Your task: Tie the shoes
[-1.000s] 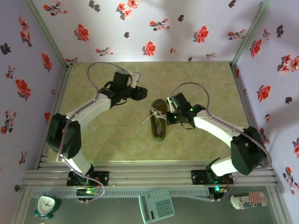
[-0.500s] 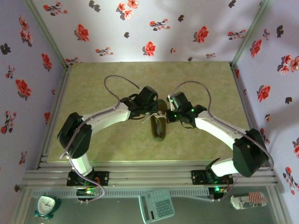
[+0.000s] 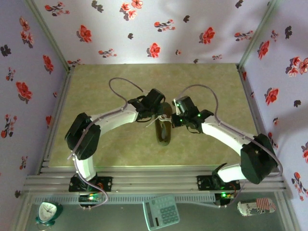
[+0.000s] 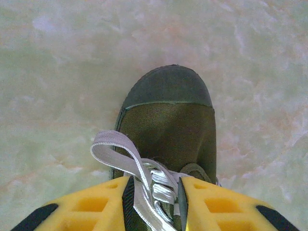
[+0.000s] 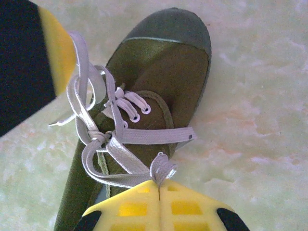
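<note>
The shoe (image 3: pixel 163 131) is a small olive-green sneaker lying mid-table, toe pointing away from the arms. In the left wrist view its toe cap (image 4: pixel 168 91) is ahead of my left gripper (image 4: pixel 154 185), whose yellow fingers stand partly open astride the lacing, with a white lace loop (image 4: pixel 115 149) running in along the left pad. My right gripper (image 5: pixel 159 182) is shut on a folded bit of white lace (image 5: pixel 162 168) at the shoe's (image 5: pixel 168 62) right side. The laces cross in a loose knot (image 5: pixel 98 138). From above, the left gripper (image 3: pixel 159 114) and right gripper (image 3: pixel 174 120) flank the shoe.
Floral walls (image 3: pixel 29 72) close in the table on three sides, and metal rails (image 3: pixel 154 182) run along the near edge. On the shelf in front lie a calculator (image 3: pixel 161 212), a small clock (image 3: pixel 48 212) and a can (image 3: pixel 256 207).
My left arm has moved down and a little right onto the shoe, and its jaws have narrowed around the laces. The right gripper has stayed shut beside the shoe.
</note>
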Motion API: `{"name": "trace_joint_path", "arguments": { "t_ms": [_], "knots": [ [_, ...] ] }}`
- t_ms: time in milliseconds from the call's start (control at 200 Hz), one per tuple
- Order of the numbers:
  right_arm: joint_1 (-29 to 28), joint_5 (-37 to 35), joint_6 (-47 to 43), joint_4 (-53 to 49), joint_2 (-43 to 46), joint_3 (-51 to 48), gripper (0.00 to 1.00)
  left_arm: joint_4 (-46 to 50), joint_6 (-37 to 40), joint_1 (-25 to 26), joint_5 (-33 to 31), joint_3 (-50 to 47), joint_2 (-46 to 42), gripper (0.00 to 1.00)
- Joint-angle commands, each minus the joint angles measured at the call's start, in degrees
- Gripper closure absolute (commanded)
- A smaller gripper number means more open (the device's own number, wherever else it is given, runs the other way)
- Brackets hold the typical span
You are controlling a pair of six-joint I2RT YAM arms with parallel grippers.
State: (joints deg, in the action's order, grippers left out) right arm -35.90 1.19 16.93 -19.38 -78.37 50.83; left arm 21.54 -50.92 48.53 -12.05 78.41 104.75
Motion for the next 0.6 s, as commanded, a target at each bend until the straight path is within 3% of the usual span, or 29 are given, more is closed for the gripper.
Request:
{"name": "trace_joint_path", "arguments": {
  "t_ms": [0, 190, 590],
  "knots": [
    [-0.4, -0.8, -1.6, 7.3, 3.1, -2.9, 1.00, 0.9, -1.0, -0.1, -1.3, 2.3, 2.3, 0.67],
    [-0.4, 1.2, -3.0, 11.7, 4.0, -4.6, 1.00, 0.9, -1.3, -0.3, -1.4, 2.6, 3.5, 0.65],
    [-0.4, 0.8, -3.2, 11.1, 3.6, -4.8, 1.00, 1.5, -1.1, -0.7, -1.7, 3.7, 5.0, 0.63]
  ]
}}
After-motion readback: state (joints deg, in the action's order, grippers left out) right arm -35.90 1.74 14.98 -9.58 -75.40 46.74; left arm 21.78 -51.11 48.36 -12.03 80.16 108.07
